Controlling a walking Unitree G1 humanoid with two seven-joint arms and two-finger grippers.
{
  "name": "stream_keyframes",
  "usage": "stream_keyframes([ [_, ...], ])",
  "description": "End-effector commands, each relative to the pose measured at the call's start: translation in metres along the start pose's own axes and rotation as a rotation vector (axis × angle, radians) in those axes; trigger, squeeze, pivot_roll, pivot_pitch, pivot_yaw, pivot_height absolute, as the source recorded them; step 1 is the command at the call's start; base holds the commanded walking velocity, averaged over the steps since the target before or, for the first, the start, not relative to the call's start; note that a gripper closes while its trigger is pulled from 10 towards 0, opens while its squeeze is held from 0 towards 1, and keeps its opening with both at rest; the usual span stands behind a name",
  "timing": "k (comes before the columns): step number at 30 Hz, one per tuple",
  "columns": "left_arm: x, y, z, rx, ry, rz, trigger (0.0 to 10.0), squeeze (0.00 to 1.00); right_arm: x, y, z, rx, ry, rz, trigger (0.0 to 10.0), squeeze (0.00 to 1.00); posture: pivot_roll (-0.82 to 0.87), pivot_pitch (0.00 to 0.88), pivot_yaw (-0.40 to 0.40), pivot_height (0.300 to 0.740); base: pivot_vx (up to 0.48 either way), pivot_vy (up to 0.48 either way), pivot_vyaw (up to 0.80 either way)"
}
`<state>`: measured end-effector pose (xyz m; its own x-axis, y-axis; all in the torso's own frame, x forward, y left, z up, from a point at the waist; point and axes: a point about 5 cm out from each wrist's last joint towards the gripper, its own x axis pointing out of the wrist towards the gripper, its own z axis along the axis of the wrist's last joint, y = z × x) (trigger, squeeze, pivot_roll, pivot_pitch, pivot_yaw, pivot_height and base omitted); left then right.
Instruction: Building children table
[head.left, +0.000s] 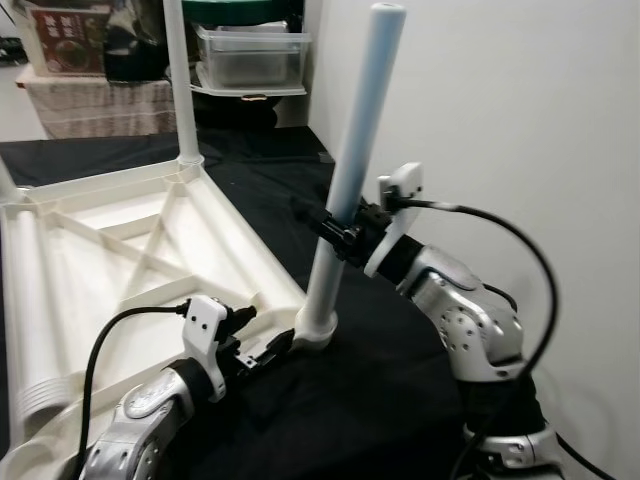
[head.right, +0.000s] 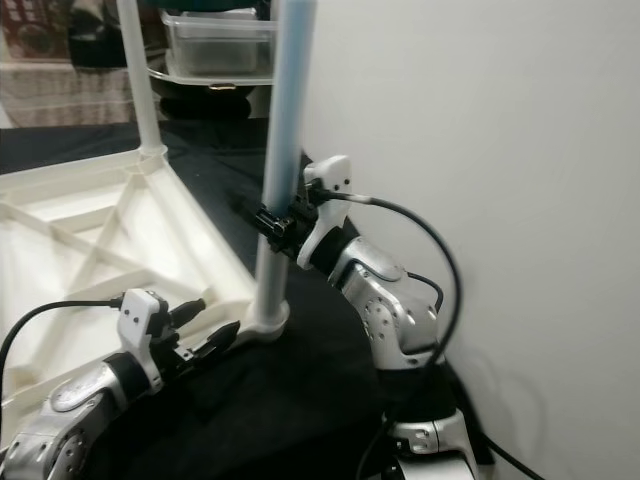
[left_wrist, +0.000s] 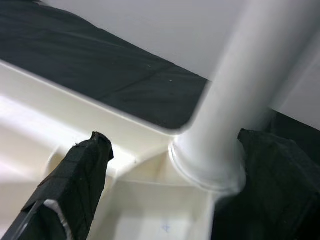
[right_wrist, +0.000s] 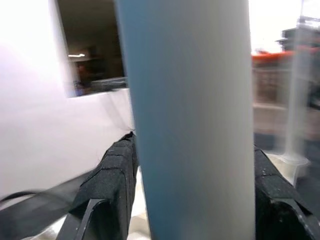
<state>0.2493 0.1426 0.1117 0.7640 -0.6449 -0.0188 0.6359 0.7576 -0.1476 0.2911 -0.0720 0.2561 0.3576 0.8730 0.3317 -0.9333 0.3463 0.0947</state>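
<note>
The white table top (head.left: 110, 250) lies upside down on a black cloth. One white leg (head.left: 180, 90) stands in its far corner. A pale blue-white leg (head.left: 355, 150) leans slightly in the near right corner socket (head.left: 316, 333). My right gripper (head.left: 338, 232) is shut on this leg at mid height, and its black pads (right_wrist: 112, 185) press both sides of the tube. My left gripper (head.left: 280, 348) sits low at the same corner and is open. Its fingers (left_wrist: 80, 180) are just short of the socket and leg base (left_wrist: 210, 160).
A white wall (head.left: 500, 120) rises close on the right, just behind the right arm. A clear plastic bin (head.left: 250, 55) and a printed box (head.left: 65, 40) stand on furniture at the back. Black cloth (head.left: 350, 410) covers the work surface around the table top.
</note>
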Motion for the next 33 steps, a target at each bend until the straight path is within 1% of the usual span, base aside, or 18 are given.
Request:
stream_keyframes([
  [1,0.001,-0.002,-0.004,-0.018,0.011,-0.01,10.0,0.0,0.007,0.014,0.004,-0.001,-0.015,0.127,10.0,0.0,0.02,0.0,-0.122,0.74,0.0,0.0,0.0],
  [4,0.001,-0.002,-0.004,-0.016,0.01,-0.009,10.0,0.0,0.009,0.016,0.001,-0.032,0.01,0.156,10.0,0.0,0.03,0.0,-0.128,0.74,0.0,0.0,0.0],
  [6,-0.002,0.0,-0.003,-0.013,0.008,0.011,10.0,0.0,0.006,0.026,-0.005,-0.015,0.041,0.296,10.0,0.0,0.05,0.0,-0.144,0.74,0.0,0.0,0.0],
  [9,-0.004,0.0,-0.003,-0.013,0.008,0.018,10.0,0.0,0.003,0.031,-0.005,0.0,0.044,0.349,10.0,0.0,0.05,0.0,-0.144,0.74,0.0,0.0,0.0],
  [10,-0.006,0.0,-0.004,-0.016,0.013,0.023,10.0,0.0,-0.004,0.034,-0.007,0.012,0.05,0.393,0.0,0.0,0.05,0.0,-0.144,0.74,0.0,0.0,0.0],
  [13,-0.008,-0.001,-0.006,-0.019,0.018,0.024,10.0,0.0,-0.014,0.029,-0.016,0.009,0.12,0.371,0.0,0.0,0.04,0.0,-0.137,0.74,0.0,0.0,0.0],
  [15,-0.007,-0.001,-0.006,-0.019,0.021,0.019,10.0,0.0,-0.013,0.009,-0.033,-0.069,0.258,0.17,0.0,0.0,0.04,0.0,-0.134,0.74,0.0,0.0,0.0],
  [17,-0.005,-0.001,-0.005,-0.017,0.02,0.015,10.0,0.0,-0.013,-0.041,-0.051,-0.13,0.417,-0.348,0.0,0.0,0.03,0.0,-0.127,0.74,0.0,0.0,0.0],
  [18,-0.004,0.0,-0.004,-0.016,0.018,0.013,10.0,0.0,-0.017,-0.057,-0.056,-0.147,0.455,-0.54,0.0,0.0,0.03,0.0,-0.127,0.74,0.0,0.0,0.0],
  [19,-0.004,0.0,-0.004,-0.016,0.018,0.013,10.0,0.0,-0.017,-0.057,-0.056,-0.147,0.455,-0.54,0.0,0.0,0.03,0.0,-0.127,0.74,0.0,0.0,0.0],
  [20,-0.003,0.0,-0.004,-0.016,0.017,0.01,10.0,0.0,-0.026,-0.071,-0.059,-0.157,0.465,-0.736,0.0,0.0,0.03,0.0,-0.126,0.74,0.0,0.0,0.0],
  [21,-0.003,-0.001,-0.004,-0.016,0.017,0.008,10.0,0.0,-0.032,-0.074,-0.064,-0.123,0.463,-0.835,0.0,0.0,0.03,0.0,-0.12,0.74,0.0,0.0,0.0],
  [24,-0.003,-0.001,-0.004,-0.016,0.018,0.004,10.0,0.0,-0.033,-0.067,-0.07,-0.08,0.439,-0.877,0.0,0.0,0.03,0.0,-0.119,0.74,0.0,0.0,0.0],
  [26,-0.003,-0.001,-0.004,-0.016,0.019,0.004,10.0,0.0,-0.027,-0.056,-0.072,-0.061,0.425,-0.826,0.0,0.0,0.03,0.0,-0.119,0.74,0.0,0.0,0.0],
  [27,-0.004,-0.001,-0.004,-0.016,0.021,0.004,10.0,0.0,-0.015,-0.041,-0.07,-0.037,0.387,-0.699,10.0,0.0,0.02,0.0,-0.116,0.74,0.0,0.0,0.0],
  [30,-0.004,0.0,-0.004,-0.015,0.022,0.003,10.0,0.0,-0.009,-0.033,-0.063,0.045,0.278,-0.599,10.0,0.0,0.02,0.0,-0.115,0.74,0.0,0.0,0.0],
  [31,-0.003,0.0,-0.004,-0.014,0.022,0.002,10.0,0.0,-0.007,-0.03,-0.06,0.068,0.253,-0.539,10.0,1.0,0.03,0.0,-0.119,0.74,0.0,0.0,0.0],
  [33,-0.002,0.0,-0.003,-0.014,0.018,0.003,10.0,0.0,-0.002,-0.027,-0.05,0.096,0.211,-0.439,10.0,1.0,0.03,0.0,-0.12,0.74,0.0,0.0,0.0],
])
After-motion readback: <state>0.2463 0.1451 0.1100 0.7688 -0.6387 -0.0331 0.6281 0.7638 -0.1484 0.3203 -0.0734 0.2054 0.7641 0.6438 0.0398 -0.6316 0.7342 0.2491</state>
